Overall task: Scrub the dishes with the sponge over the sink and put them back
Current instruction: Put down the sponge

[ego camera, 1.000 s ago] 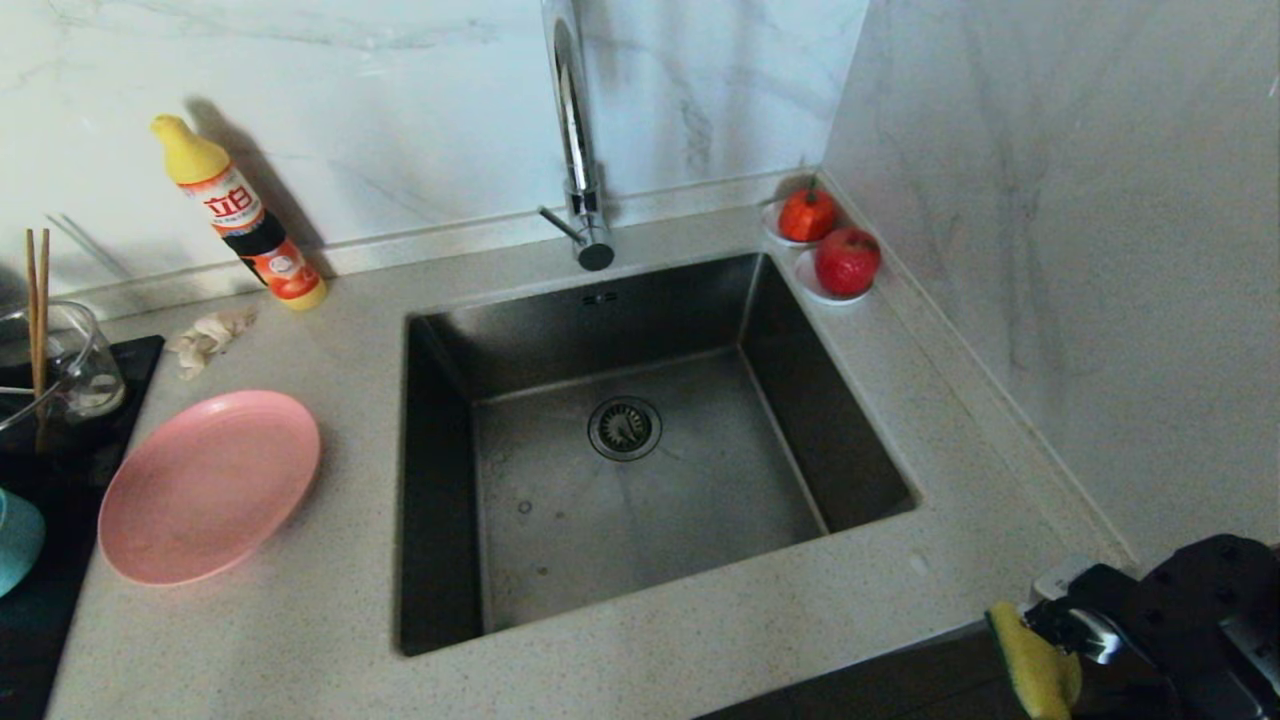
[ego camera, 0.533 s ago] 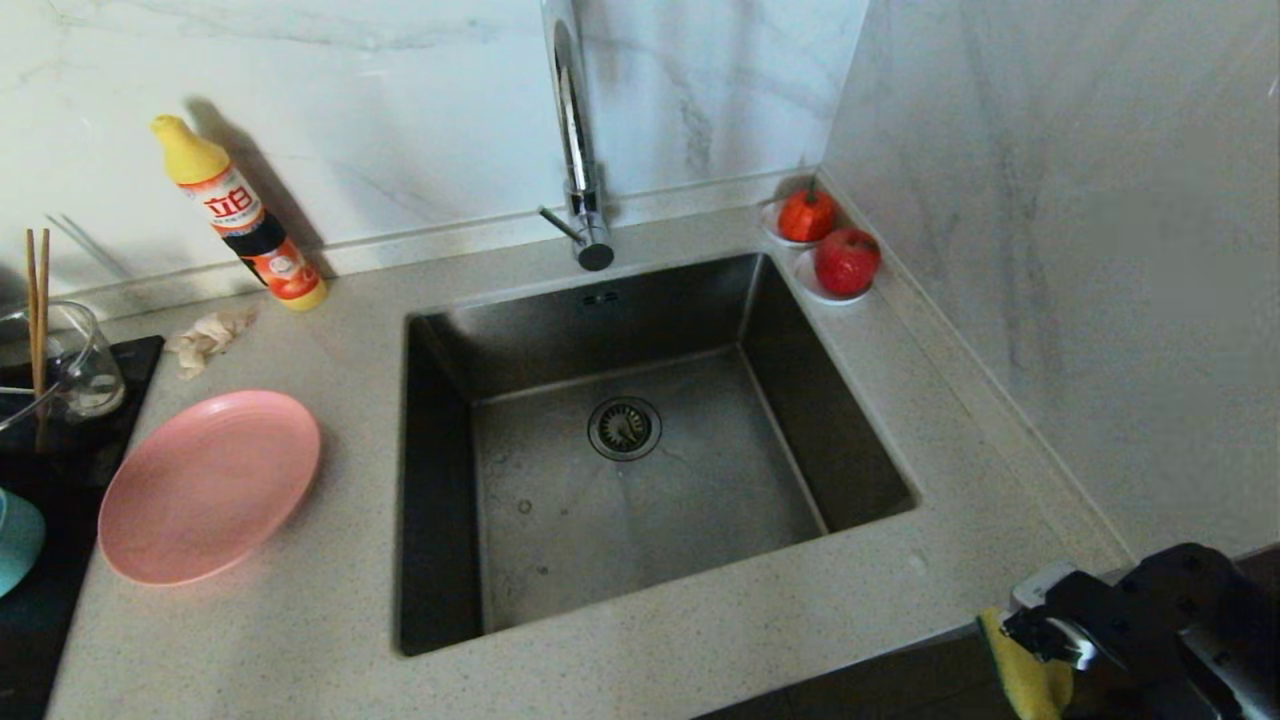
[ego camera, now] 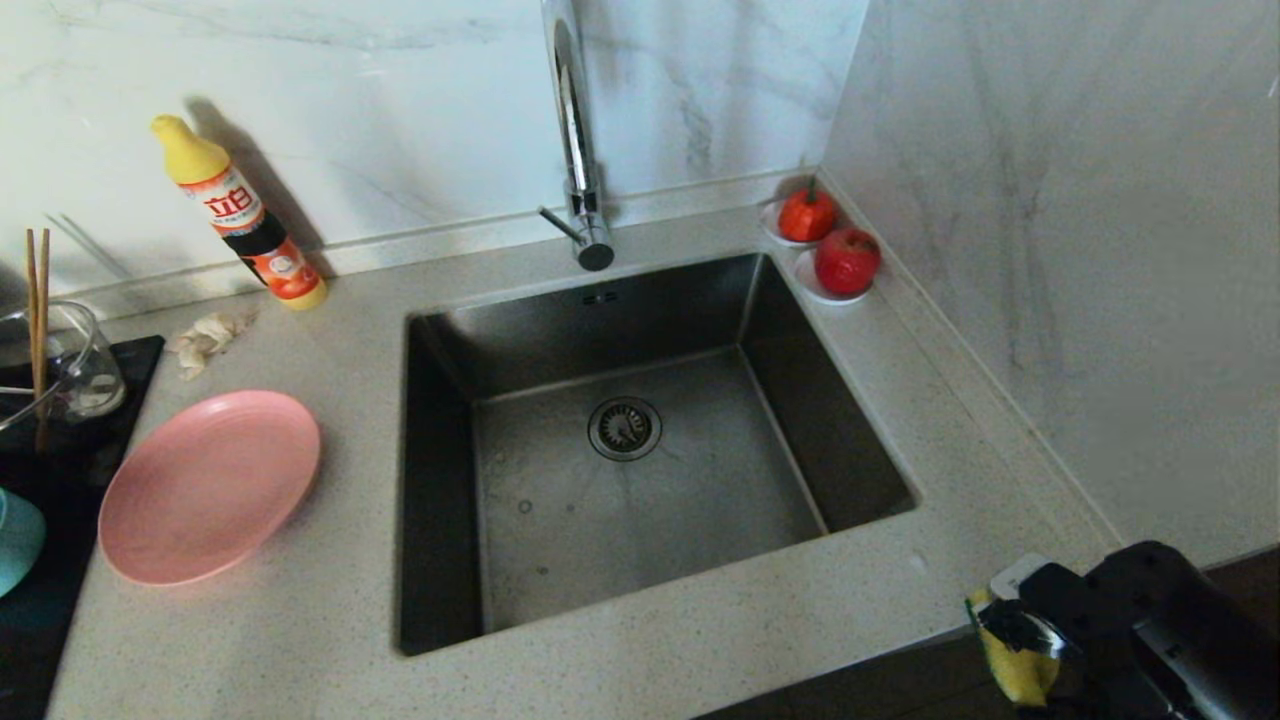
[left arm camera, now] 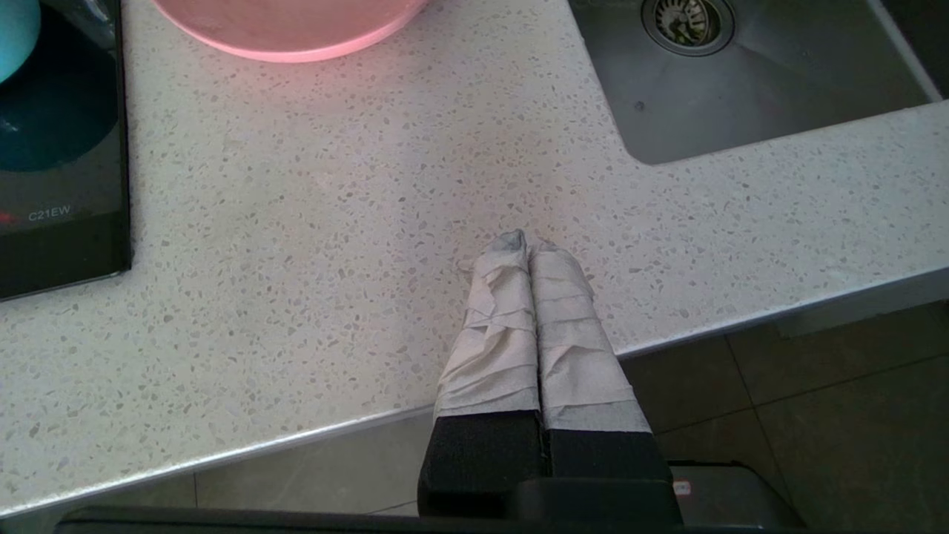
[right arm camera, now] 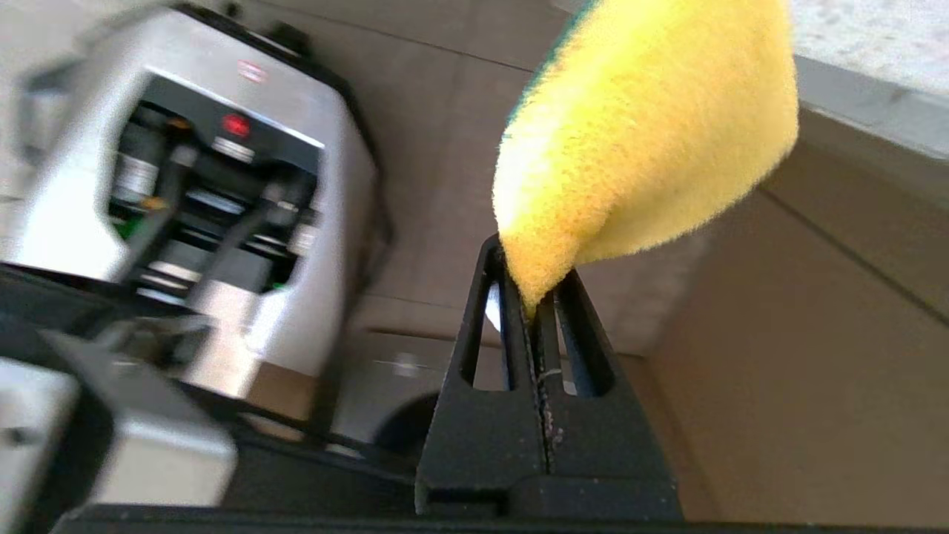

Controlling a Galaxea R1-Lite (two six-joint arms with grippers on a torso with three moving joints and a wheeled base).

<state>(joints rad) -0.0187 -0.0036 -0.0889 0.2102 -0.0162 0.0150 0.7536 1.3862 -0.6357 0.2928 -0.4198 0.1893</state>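
My right gripper (ego camera: pixel 1020 640) is at the bottom right of the head view, just off the counter's front edge, shut on a corner of the yellow sponge (ego camera: pixel 1010 665). In the right wrist view the sponge (right arm camera: pixel 645 133) juts out past the black fingertips (right arm camera: pixel 511 256). The steel sink (ego camera: pixel 700 500) with its tap (ego camera: pixel 575 130) is in the middle. On the counter to its left lies the pink plate (ego camera: pixel 208 485), with the teal bowl (ego camera: pixel 15 540) at the far left edge. The chopsticks (ego camera: pixel 37 330) stand in a glass jug. Over the counter's front edge, my left gripper (left arm camera: pixel 525 241) is shut and holds nothing.
A detergent bottle (ego camera: pixel 240 215) and an off-white rag (ego camera: pixel 205 335) sit by the back wall. The glass jug (ego camera: pixel 75 375) stands on a black cooktop (ego camera: pixel 70 470). Two saucers with red fruit (ego camera: pixel 830 245) fill the back right corner. A wall rises on the right.
My right arm has shifted at the bottom right corner, carrying the sponge a little to the left and up beside the counter's front edge. Nothing else has moved.
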